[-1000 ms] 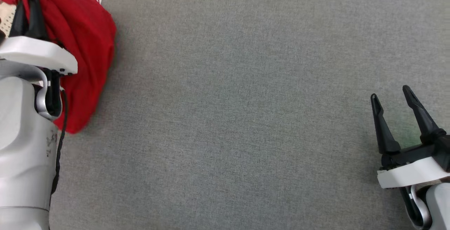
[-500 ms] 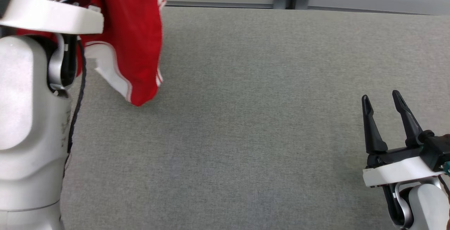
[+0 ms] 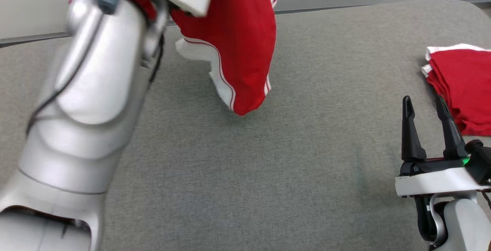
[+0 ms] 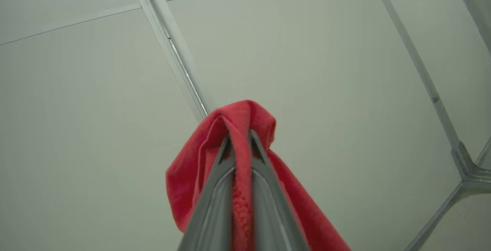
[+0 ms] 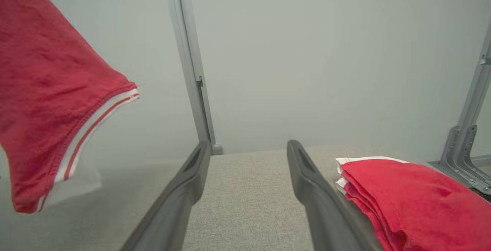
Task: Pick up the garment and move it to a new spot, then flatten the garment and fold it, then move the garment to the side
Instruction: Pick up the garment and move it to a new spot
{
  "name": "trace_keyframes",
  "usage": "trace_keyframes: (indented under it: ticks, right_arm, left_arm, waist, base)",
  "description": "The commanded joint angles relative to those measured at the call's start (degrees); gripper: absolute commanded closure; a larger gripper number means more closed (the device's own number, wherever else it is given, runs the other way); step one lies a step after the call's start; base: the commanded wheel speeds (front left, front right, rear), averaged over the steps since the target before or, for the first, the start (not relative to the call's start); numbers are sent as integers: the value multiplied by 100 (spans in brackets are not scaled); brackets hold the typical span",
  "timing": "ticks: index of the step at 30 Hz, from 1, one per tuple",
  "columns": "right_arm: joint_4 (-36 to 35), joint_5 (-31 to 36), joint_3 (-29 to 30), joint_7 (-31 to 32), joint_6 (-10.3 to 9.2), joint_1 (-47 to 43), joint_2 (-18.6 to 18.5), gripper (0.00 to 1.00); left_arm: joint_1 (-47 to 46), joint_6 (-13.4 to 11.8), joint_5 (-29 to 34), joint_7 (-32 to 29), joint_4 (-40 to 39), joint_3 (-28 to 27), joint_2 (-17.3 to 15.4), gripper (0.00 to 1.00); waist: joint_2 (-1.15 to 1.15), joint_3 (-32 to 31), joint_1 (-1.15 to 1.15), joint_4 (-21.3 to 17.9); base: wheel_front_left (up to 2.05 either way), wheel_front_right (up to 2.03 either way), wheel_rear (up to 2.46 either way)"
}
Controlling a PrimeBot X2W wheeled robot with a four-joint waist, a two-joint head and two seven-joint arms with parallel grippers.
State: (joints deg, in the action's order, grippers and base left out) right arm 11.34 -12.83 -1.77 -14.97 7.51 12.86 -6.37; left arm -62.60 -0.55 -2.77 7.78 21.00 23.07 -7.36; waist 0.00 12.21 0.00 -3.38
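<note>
The left wrist view shows the left hand (image 4: pixel 239 137) clenched on a bunched fold of the red garment (image 4: pixel 238 114). The head view gives the rest: the garment hangs from that hand above the bench (image 3: pixel 307 166) near its far edge, white-striped hem lowest. The right hand (image 3: pixel 422 103) stands released near the right edge, just beside a folded red pile (image 3: pixel 464 86).

A grey fabric-covered surface (image 3: pixel 291 166) stretched wide, rounded at its far right corner. Behind it stood pale wall panels (image 5: pixel 307 51), divided by a slim grey metal post (image 5: pixel 191 70), with a metal bracket (image 5: pixel 458 151) at the right. Light fell evenly.
</note>
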Motion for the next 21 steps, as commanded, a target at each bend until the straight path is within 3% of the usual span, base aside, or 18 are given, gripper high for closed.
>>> trace_keyframes:
  ticks: [1, 6, 11, 12, 13, 14, 18, 21]
  right_arm:
    - [-9, -24, 40, -29, -3, -35, 19, 0]
    - [-13, -75, 3, -29, -3, 62, 73, 0]
    - [18, -129, 18, -30, -3, 195, 111, 0]
    - [24, -135, 19, -30, -3, 226, 119, 0]
    - [27, -143, 24, -30, -3, 248, 127, 0]
    - [36, -162, 26, -30, -3, 263, 131, 0]
    - [53, -193, 35, -30, -3, 282, 139, 0]
    - [62, -192, 67, -30, -3, 270, 127, 0]
  left_arm:
    - [77, 41, 168, 12, 112, 249, 65, 100]
    - [622, 32, 225, 98, 636, 1409, 400, 100]
    - [1243, -197, -678, 17, 532, 3136, 425, 100]
    - [1341, -280, -872, -25, 501, 3430, 418, 73]
    - [1397, -344, -1033, -71, 482, 3719, 416, 24]
    - [1419, -407, -1208, -99, 453, 3955, 417, 0]
    - [1458, -480, -1725, -97, 357, 4525, 432, 0]
    - [1303, -387, -1962, -94, 375, 4844, 427, 0]
  waist:
    - [0, 32, 0, -230]
    - [0, 152, 0, -500]
    - [0, 253, 0, -736]
    - [0, 267, 0, -763]
    - [0, 275, 0, -781]
    - [0, 282, 0, -794]
    - [0, 310, 0, -778]
    - [0, 308, 0, -650]
  base:
    - [0, 0, 0]
    - [0, 0, 0]
    - [0, 0, 0]
    - [0, 0, 0]
    - [0, 0, 0]
    - [0, 0, 0]
    - [0, 0, 0]
    - [0, 0, 0]
